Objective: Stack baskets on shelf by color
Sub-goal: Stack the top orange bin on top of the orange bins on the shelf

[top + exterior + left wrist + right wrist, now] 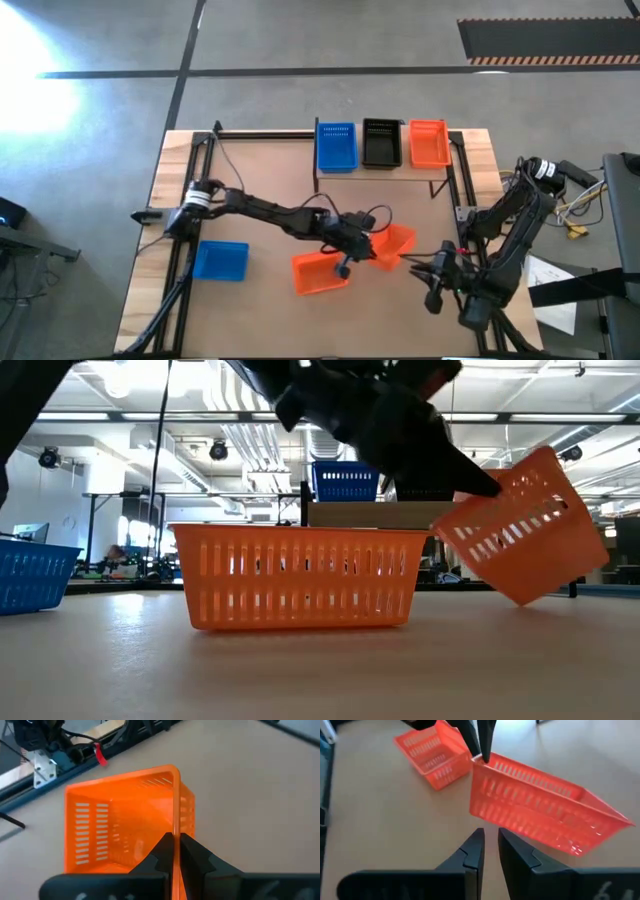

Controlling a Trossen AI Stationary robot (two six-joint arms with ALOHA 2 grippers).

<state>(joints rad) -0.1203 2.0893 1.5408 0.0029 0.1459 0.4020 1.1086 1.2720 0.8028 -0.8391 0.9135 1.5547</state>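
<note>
My left gripper (175,842) reaches across the middle of the table and is shut on a tilted orange basket (397,243) (525,540). A second orange basket (320,272) stands on its base just left of it, toward the near edge. A blue basket (220,260) sits on the table farther left. The shelf (370,515) at the far edge carries a blue (337,147), a black (381,143) and an orange basket (430,143) side by side. My right gripper (490,840) hovers right of the held basket, its fingers a narrow gap apart, touching nothing. My left gripper pinches the held basket's rim (175,827) near one corner, one finger inside the basket and one outside its wall. The fingers slant down onto it from the table's left. The basket hangs tilted, another rim corner higher than the gripped one; whether its lowest corner (520,600) touches the table, I cannot tell.
Black frame rails (190,200) run along the table's left and right sides. Bare tabletop (270,200) lies between the shelf and the arms. The right arm's base and loose cables (575,215) crowd the right edge.
</note>
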